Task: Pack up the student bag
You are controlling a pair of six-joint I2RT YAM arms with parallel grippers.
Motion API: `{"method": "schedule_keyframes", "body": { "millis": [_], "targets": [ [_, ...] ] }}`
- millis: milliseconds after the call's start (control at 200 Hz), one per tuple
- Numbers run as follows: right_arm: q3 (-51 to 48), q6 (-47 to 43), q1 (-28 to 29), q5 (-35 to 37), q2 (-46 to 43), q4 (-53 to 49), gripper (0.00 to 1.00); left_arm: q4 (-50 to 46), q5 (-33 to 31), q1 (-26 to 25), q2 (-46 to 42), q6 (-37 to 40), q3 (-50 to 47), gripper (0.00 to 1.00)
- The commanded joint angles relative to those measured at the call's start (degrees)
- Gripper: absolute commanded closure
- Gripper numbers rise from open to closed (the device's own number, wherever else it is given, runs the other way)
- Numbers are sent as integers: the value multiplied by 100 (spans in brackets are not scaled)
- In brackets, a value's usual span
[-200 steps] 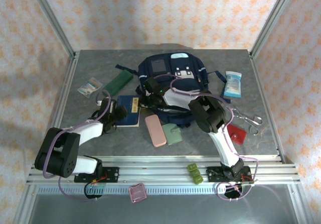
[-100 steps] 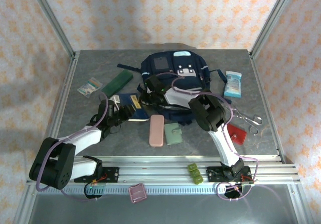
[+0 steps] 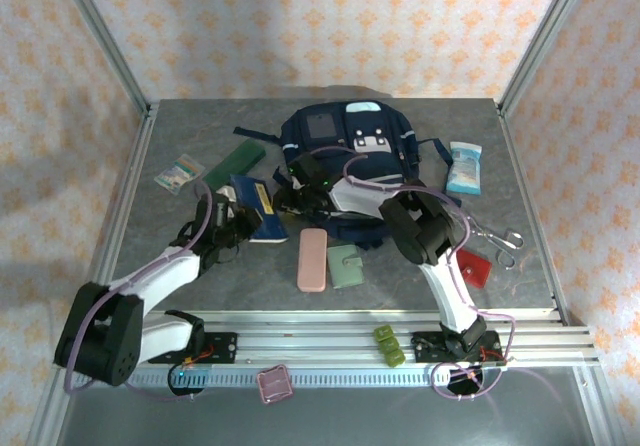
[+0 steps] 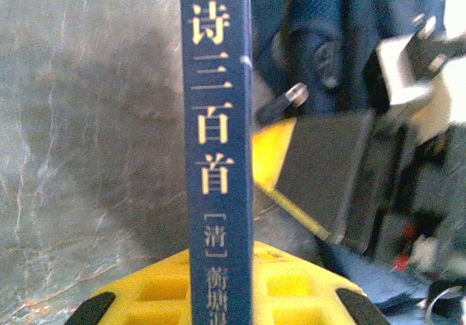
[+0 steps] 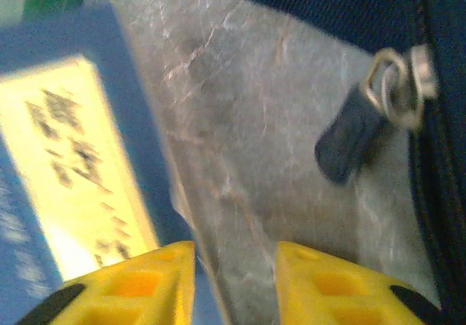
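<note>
- The left fingers [image 4: 298, 288] pinch the navy book [image 4: 217, 157] on edge, just left of the student bag [image 3: 350, 151].
- The right fingers [image 5: 138, 281] stand spread beside the bag's zipper pull [image 5: 349, 146].
- Packing looks barely begun: the pink case [image 3: 312, 259], green wallet [image 3: 346, 265] and other items lie on the counter [image 3: 180, 256] around the bag.

The left arm stretches forward, its tool [image 3: 228, 224] clamped on a navy book's [image 4: 217, 121] spine. The right arm bends leftward at the elbow, its tool [image 5: 234, 267] with fingers parted.
</note>
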Motion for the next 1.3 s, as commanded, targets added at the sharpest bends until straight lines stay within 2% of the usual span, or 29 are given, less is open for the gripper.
{"method": "schedule_keyframes", "body": {
  "millis": [0,70,165,240,370,466,516,621,816,931,996,1091,1166,1296],
  "targets": [
    [-287,-73,-93,187,-946,84,58,-203,-527,-26,-535,103,574,100],
    [-592,38,-243,164,-1407,346,55,-129,-684,-30,-753,-21,718,100],
    [-1255,263,-446,48,-2138,922,43,262,-772,-34,-975,-242,821,100],
    [-1849,521,-581,-196,-2692,1579,40,661,-792,-34,-1045,-449,893,100],
    [-2970,1118,-701,-486,-3526,3197,37,1388,-771,-43,-961,-844,1031,100],
    [-3846,1737,-701,-577,-3978,4764,18,2117,-754,-87,-890,-1228,996,100],
    [-4194,2082,-685,-674,-4058,5625,13,2543,-786,-155,-864,-1407,955,100],
    [-4407,2304,-504,-828,-4017,6503,12,3060,-1058,-478,-819,-1544,1032,100],
    [-4425,2423,-82,-633,-3857,7752,17,3787,-1323,-1189,-519,-1676,1108,100],
    [-4276,2442,-69,-420,-3830,7678,22,4129,-1286,-1400,-351,-1769,1063,100],
    [-4189,2405,-76,-359,-3826,7582,31,4283,-1256,-1491,-300,-1846,1019,100],
    [-4018,2367,-90,-334,-3817,7294,59,4397,-1241,-1618,-241,-1916,962,100],
    [-3934,2317,-134,-218,-3828,6902,72,4613,-1147,-1675,-179,-2045,859,99],
    [-4025,2592,-282,-140,-3737,7045,71,5046,-981,-1752,-59,-2328,645,100]
  ]
}}
